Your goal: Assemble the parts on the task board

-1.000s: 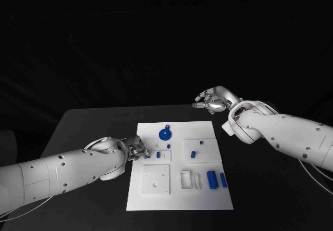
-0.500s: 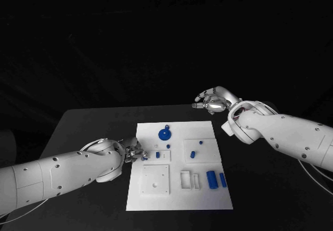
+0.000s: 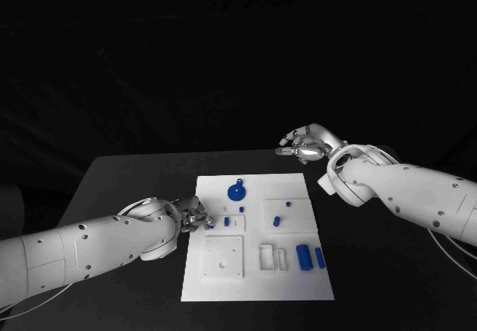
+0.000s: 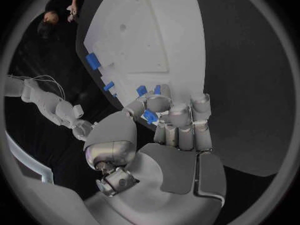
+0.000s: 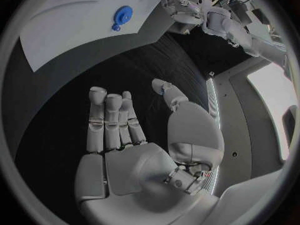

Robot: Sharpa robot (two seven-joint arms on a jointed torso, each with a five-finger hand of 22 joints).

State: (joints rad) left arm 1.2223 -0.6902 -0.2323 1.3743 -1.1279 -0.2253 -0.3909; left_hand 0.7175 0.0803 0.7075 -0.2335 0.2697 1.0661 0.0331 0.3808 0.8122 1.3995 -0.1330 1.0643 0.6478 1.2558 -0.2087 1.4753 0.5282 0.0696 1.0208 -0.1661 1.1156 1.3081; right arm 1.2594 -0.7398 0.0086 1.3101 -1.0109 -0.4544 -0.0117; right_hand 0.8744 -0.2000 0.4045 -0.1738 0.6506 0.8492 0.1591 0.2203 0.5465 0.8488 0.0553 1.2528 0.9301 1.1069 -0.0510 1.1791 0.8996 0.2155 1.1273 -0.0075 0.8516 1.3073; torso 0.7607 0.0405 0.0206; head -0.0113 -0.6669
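Left hand is pinching a small blue part in its fingertips right over the task board edge, looks light, stiff and kinda slippery, so grip its sides; right hand hangs open, well away.

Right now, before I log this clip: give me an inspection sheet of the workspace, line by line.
Surface: black table, task board lying flat in its middle.
Job's things: blue parts on the board, among them a round blue part and two blue cylinders side by side.
Clutter: nothing seen.
Hands: left hand at the board's left edge, pinching a small blue part; right hand raised beyond the board's far right corner, fingers apart, holding nothing.
Cables: thin cables under the right arm.
Surroundings: dark.
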